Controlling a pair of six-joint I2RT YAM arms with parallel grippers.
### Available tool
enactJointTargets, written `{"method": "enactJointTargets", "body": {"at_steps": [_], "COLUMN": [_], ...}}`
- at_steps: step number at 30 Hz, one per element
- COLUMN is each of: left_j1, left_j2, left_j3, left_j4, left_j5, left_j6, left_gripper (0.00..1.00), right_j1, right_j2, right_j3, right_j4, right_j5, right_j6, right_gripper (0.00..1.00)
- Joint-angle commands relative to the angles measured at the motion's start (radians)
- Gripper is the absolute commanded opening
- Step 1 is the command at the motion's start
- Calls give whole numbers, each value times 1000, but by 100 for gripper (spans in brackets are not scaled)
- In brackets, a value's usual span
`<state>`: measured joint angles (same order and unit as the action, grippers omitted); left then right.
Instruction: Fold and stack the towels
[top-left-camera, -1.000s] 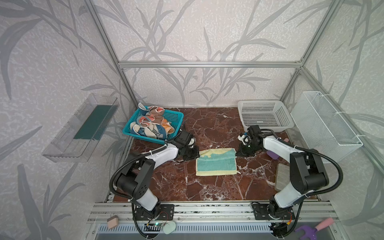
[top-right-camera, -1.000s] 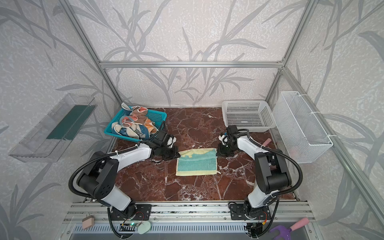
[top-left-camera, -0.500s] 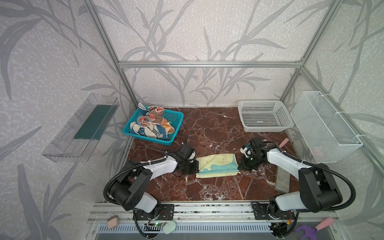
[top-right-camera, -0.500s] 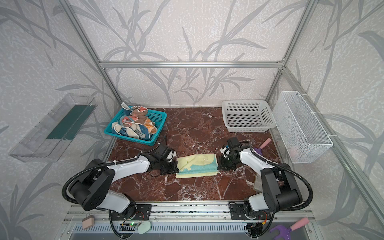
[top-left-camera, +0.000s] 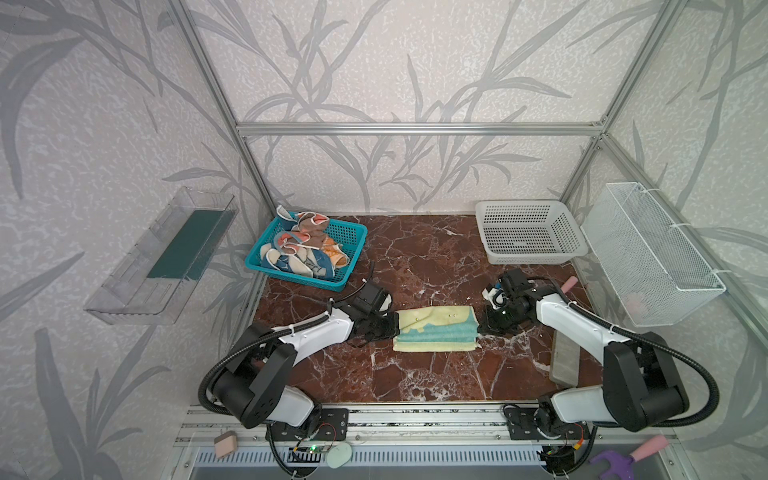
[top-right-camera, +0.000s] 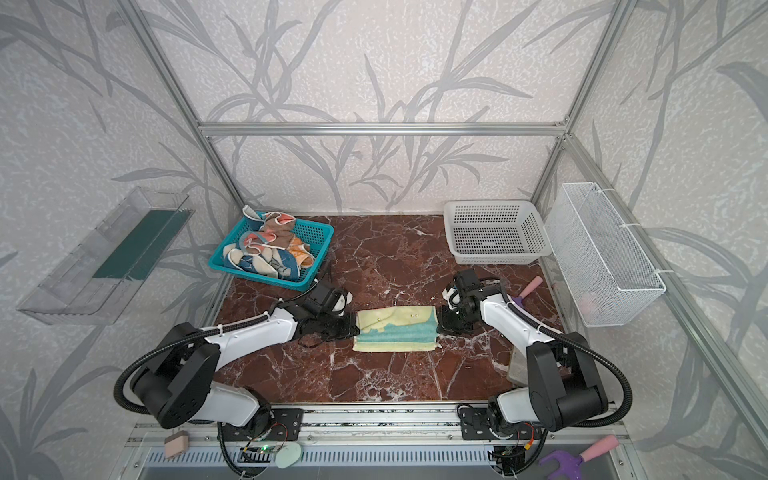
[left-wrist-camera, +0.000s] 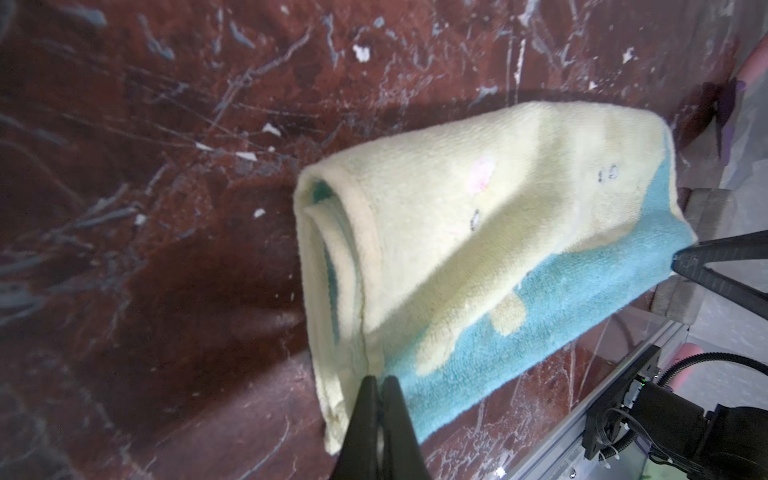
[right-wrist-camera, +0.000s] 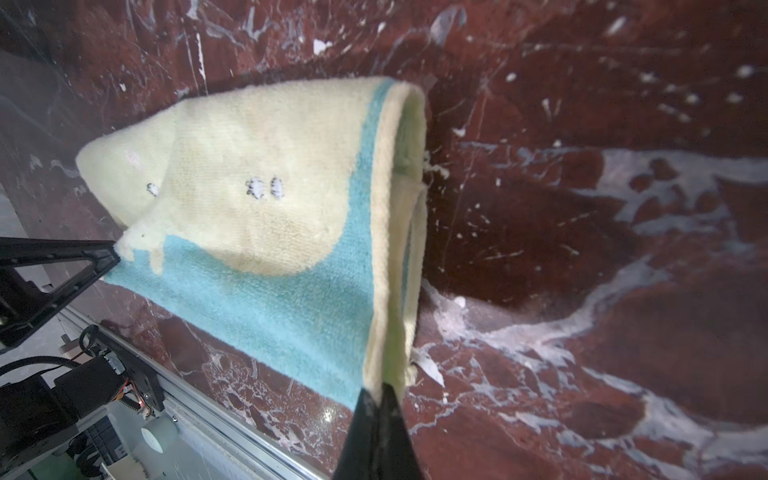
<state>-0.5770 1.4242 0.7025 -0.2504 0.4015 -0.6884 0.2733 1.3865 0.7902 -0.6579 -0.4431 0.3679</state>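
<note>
The folded pastel yellow-and-blue terry towel (top-left-camera: 434, 330) sits mid-bench. In both top views its long axis runs side to side, one short end toward each arm. The rounded fold faces the back wall, the layered free edges face the front rail, and the lowest yellow layer peeks out in front.

The left end effector (top-left-camera: 395, 326) is pinched tight on the left short end, its fingertips (left-wrist-camera: 368, 403) closed over the stacked hems. The right end effector (top-left-camera: 481, 328) is clamped the same way on the right short end, fingertips (right-wrist-camera: 365, 411) together on the cloth. Both ends of the towel gape in a loop.

Back left, the teal plastic lattice basket (top-left-camera: 356, 243) holds a crumpled heap of cartoon-print towels (top-left-camera: 301, 249) in coral, cream and blue. Back right, the white perforated plastic basket (top-left-camera: 536, 259) shows its bare floor. A white wire-mesh basket (top-left-camera: 648, 249) hangs on the right wall.

Open red-brown marble bench (top-left-camera: 415, 374) spreads from the towel to the front rail and back to the baskets. A grey rectangular block (top-left-camera: 565, 361) lies near the right edge.
</note>
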Motion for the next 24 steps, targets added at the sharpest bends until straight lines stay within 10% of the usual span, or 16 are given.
{"method": "enactJointTargets", "body": {"at_steps": [1,8,13,16,24], "left_j1": [3,2,2,4,-66], "left_j2": [-53,-58,-131,-214,-156], "left_j3": [-16,-126,-92,-63,93], "left_j4": [-58,21,-106,-166,-161], "left_j5": [-40,-41,-130,-192,-216], "left_j6": [-2,-60,-30,-10,70], "left_gripper": [0,0,34,36,25], "right_j1": [1,9,20,20,20], "right_j2": [-37,-24,-100,-179,-106], "right_j3": [-18,-104,-88,-65,-67], "right_j4": [-79,-7,-65,-116,-16], "right_j5": [40,23,22,49,-24], "right_j6": [-3,50,73,75,136], "right_gripper": [0,0,48,72,76]}}
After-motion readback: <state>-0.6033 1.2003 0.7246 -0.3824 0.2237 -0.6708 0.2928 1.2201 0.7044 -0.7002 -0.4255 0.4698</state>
